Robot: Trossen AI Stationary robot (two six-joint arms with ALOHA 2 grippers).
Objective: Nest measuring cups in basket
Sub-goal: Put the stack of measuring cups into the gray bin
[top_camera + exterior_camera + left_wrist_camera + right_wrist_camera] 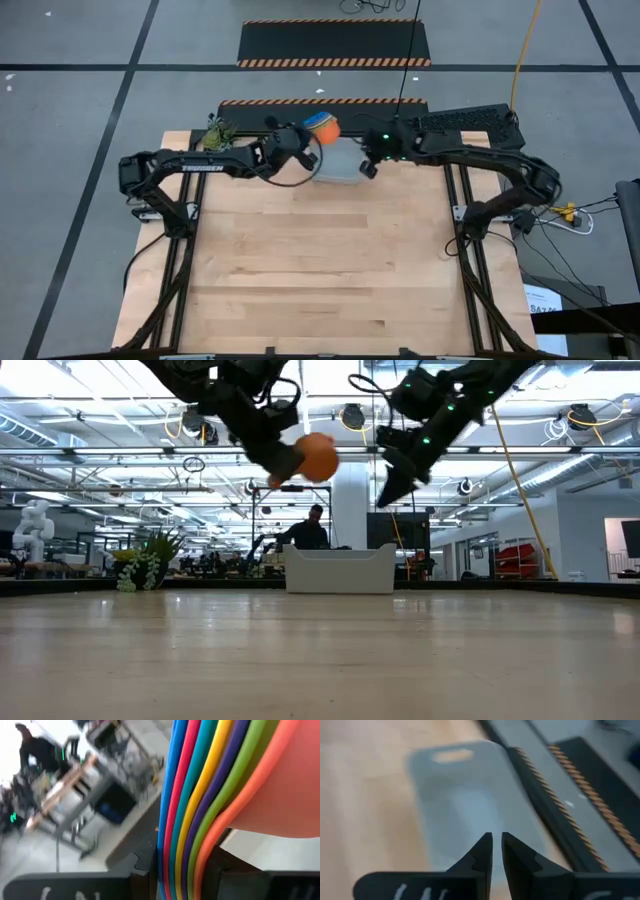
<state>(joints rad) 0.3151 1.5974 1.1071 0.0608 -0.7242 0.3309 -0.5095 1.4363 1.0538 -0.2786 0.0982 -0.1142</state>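
Orange outermost in a nested stack of measuring cups (322, 125), which is being held up in the air by the left end effector (303, 137) at the far edge of the wooden counter (320, 260). In the left wrist view the stacked handles (200, 820) are showing as coloured bands side by side: blue, pink-red, teal, yellow, purple-navy, green, orange, with the end effector's fingers clamping on them from both sides. In the low view the orange cup (318, 457) is hanging above and slightly left of the basket (340, 570), clear of its rim, not touching it.

Basket is sitting upright on the counter near the far edge, pale grey-white, between the two arms in the high view (340, 165). Nothing is showing inside it in the right wrist view (465, 805).

Right end effector (368, 168) is hovering just beside the basket's right end, above it, holding nothing; its fingers (482, 855) are standing nearly together with only a thin gap.

Small green plant (215, 135) is sitting at the counter's far left corner, well apart from the basket. A person (312, 530) is showing in the room behind.
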